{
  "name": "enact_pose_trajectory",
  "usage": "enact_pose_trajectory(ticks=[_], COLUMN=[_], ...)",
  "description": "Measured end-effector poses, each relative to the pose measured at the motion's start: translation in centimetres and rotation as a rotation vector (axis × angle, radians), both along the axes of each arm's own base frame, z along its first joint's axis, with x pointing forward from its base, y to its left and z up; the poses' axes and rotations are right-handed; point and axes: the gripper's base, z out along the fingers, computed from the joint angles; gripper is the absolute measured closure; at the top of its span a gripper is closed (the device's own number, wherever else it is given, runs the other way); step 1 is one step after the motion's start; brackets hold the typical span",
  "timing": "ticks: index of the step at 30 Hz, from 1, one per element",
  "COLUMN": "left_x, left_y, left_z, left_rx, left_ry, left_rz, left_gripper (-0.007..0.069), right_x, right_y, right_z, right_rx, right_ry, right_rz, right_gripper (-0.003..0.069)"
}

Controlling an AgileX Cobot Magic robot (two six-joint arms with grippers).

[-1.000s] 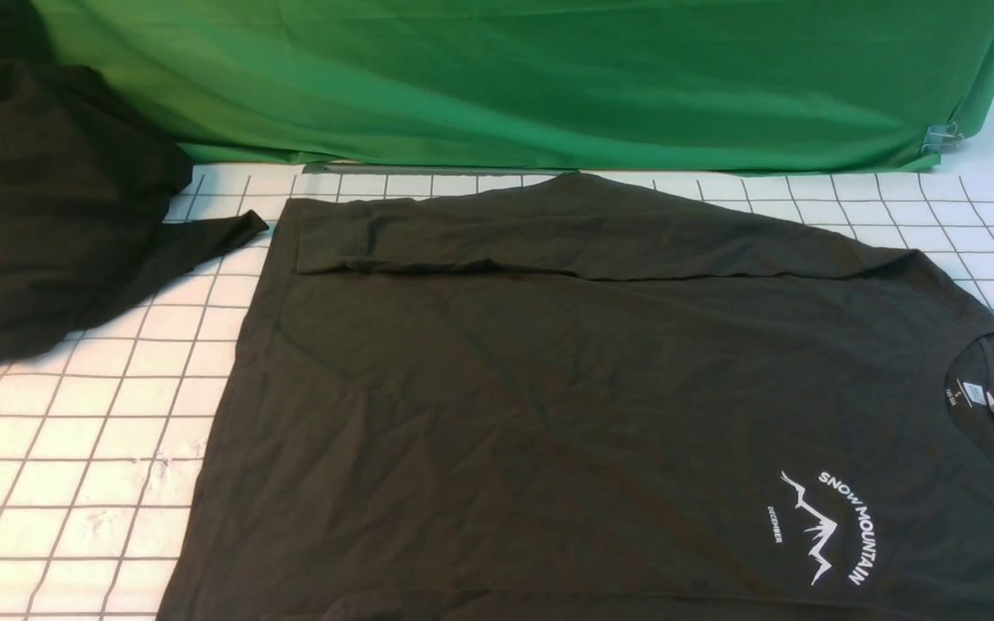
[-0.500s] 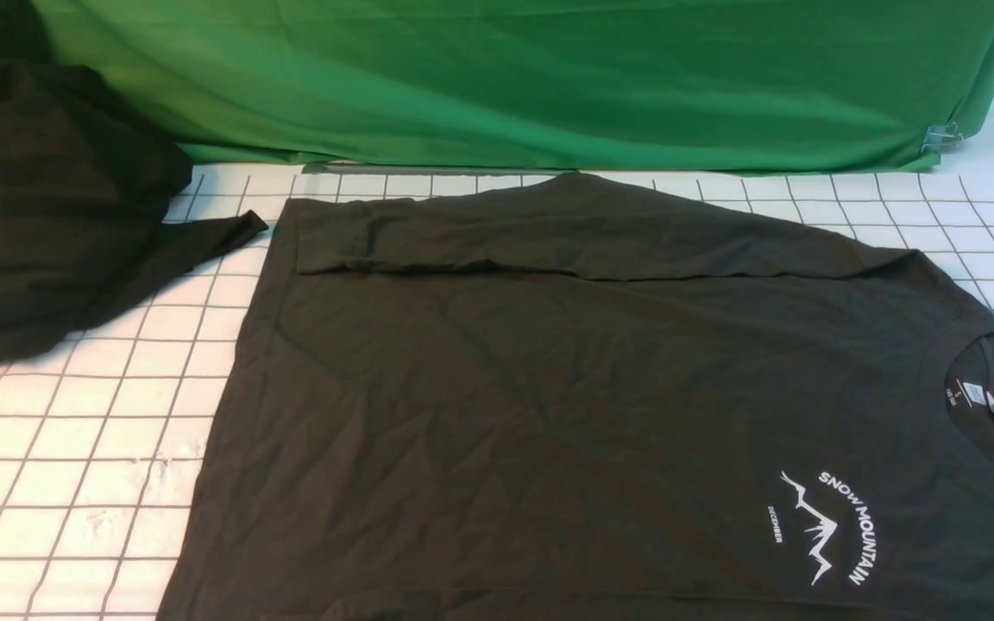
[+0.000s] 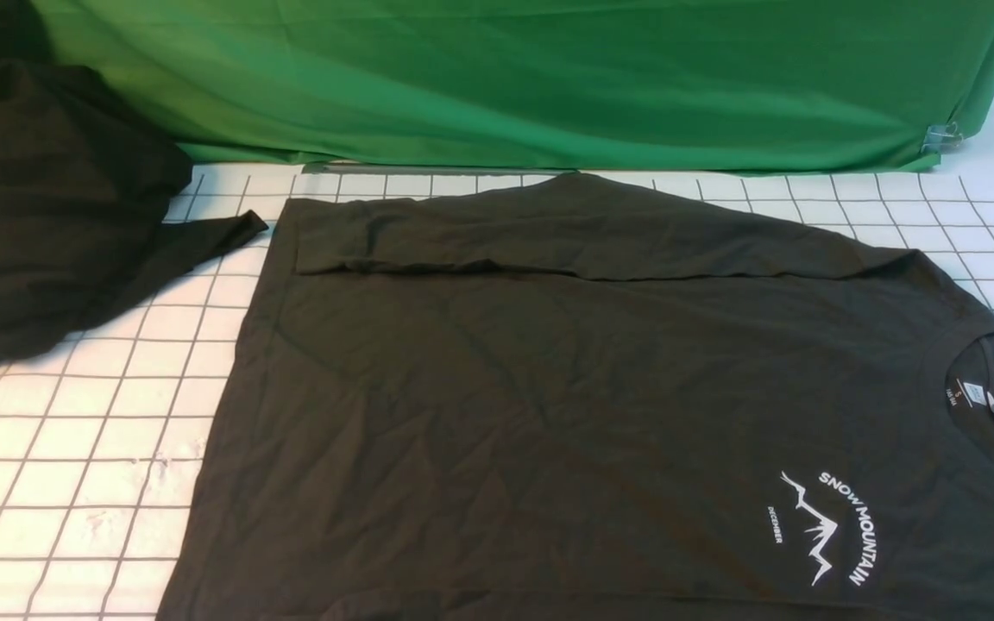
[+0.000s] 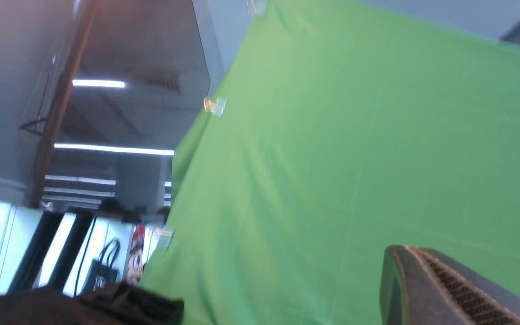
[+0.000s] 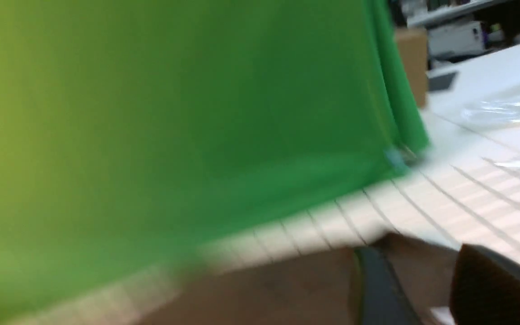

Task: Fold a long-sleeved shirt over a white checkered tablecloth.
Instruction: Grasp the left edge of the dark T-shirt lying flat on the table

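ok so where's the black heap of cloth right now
In the front view the black heap of cloth lies at the far left of the white checkered tablecloth, by the green cloth, its tip almost reaching the long-sleeved shirt.

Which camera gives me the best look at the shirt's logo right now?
Front view: the logo reads clearly on the shirt. The left wrist view shows none of it, mostly green cloth and the room behind it. The right wrist view is blurred, with no logo visible.
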Motion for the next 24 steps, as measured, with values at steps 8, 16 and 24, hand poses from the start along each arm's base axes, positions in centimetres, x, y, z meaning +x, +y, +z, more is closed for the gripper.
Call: enact_pose_trajectory(ticks=[8, 16, 24], left_x=[-0.4, 8.4, 16.0], left_y=[-0.2, -3.1, -4.9], left_z=[6.4, 13.2, 3.5], left_rx=[-0.113, 0.025, 0.109], left_ry=[-0.052, 0.950, 1.757], left_rz=[-0.115, -0.377, -0.600], left_gripper=[0.0622, 0.0622, 0.0630], right_x=[-0.9, -0.9, 6.2], right_y=[-0.9, 0.5, 2.6], right_z=[2.2, 10.4, 15.6], right_rx=[0.159, -0.157, -0.600], right_ry=[-0.280, -0.165, 0.767], right_rz=[-0.047, 0.018, 0.311], right_gripper=[0.0412, 0.0610, 0.0661])
